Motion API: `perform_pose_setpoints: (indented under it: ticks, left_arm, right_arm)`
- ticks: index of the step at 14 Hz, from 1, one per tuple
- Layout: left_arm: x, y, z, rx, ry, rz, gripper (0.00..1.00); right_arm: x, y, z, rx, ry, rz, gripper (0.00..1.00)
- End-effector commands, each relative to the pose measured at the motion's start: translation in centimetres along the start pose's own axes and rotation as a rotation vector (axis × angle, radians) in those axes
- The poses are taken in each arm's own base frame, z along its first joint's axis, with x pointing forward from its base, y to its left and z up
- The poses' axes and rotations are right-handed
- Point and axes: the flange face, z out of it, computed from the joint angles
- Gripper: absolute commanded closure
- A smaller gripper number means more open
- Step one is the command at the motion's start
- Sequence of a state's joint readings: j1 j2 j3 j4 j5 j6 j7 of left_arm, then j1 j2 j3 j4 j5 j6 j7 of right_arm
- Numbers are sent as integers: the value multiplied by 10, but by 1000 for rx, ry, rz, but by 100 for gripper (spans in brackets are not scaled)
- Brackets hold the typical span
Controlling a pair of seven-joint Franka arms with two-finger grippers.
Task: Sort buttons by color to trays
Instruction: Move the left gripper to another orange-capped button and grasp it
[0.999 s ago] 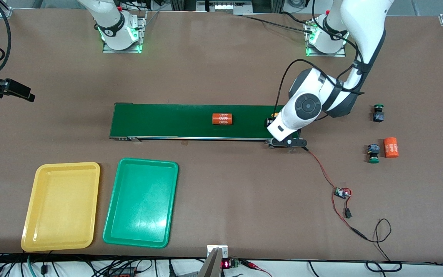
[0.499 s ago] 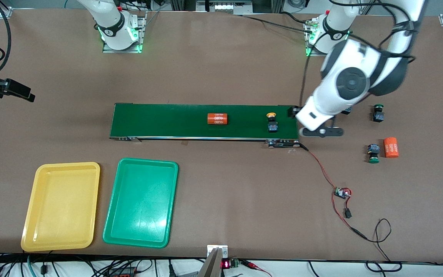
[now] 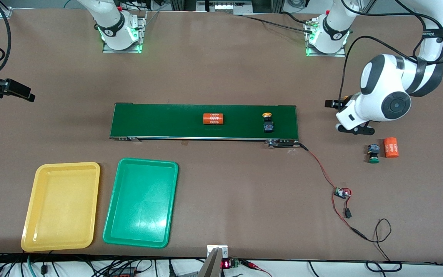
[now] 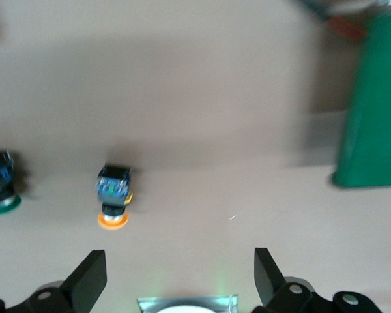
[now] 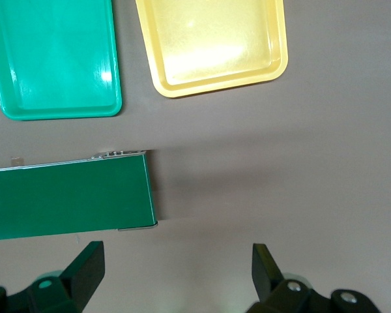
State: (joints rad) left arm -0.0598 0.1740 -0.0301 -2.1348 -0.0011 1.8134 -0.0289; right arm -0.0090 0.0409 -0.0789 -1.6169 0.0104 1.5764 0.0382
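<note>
Tabletop: yellow button (image 4: 113, 197) under left tool (image 4: 180, 279)

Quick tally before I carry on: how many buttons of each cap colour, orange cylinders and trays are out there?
Yellow-capped buttons: 2
Green-capped buttons: 2
Orange cylinders: 2
Trays: 2
Total: 8

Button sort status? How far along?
Done: none; yellow plastic tray and green plastic tray hold no buttons. In hand: nothing; left gripper open by a yellow-capped button on the table, right gripper open, waiting. Left: that button, the yellow-capped button on the dark-green belt, the green-capped button beside an orange cylinder, the other green-capped button on the table.
</note>
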Motion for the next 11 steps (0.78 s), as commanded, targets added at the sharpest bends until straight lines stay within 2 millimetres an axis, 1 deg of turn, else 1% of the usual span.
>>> perform_pose_setpoints:
  ticks: [1,2,3,4,5,6,7,8,9,11]
  left_arm:
    - [-14,-29,43,81,14,23,0]
    - [-15,-33,60,102,34,34,0]
    - [-16,-32,74,101,54,42,0]
    - [-15,-30,88,101,74,50,0]
    - [-9,-30,100,114,92,67,0]
    - [-4,-31,107,156,109,104,0]
    - [-2,-35,108,191,121,134,0]
    - [-2,-44,108,198,122,125,0]
    - [-3,-46,111,196,117,120,0]
    - [-1,-47,132,186,123,126,0]
  right_arm:
    - [-1,-2,-3,16,-4,10,0]
    - [-1,-3,-3,16,-4,12,0]
    - [-1,-3,-3,16,-4,12,0]
    - [-1,-3,-3,16,-4,12,0]
    - [-1,-3,-3,16,-4,12,0]
    - [-1,-3,-3,16,-4,12,0]
    - [-1,-2,-3,16,-4,12,0]
    - [-1,-3,-3,16,-4,12,0]
    - [-1,-3,-3,16,-2,12,0]
    - [-1,-3,-3,16,-2,12,0]
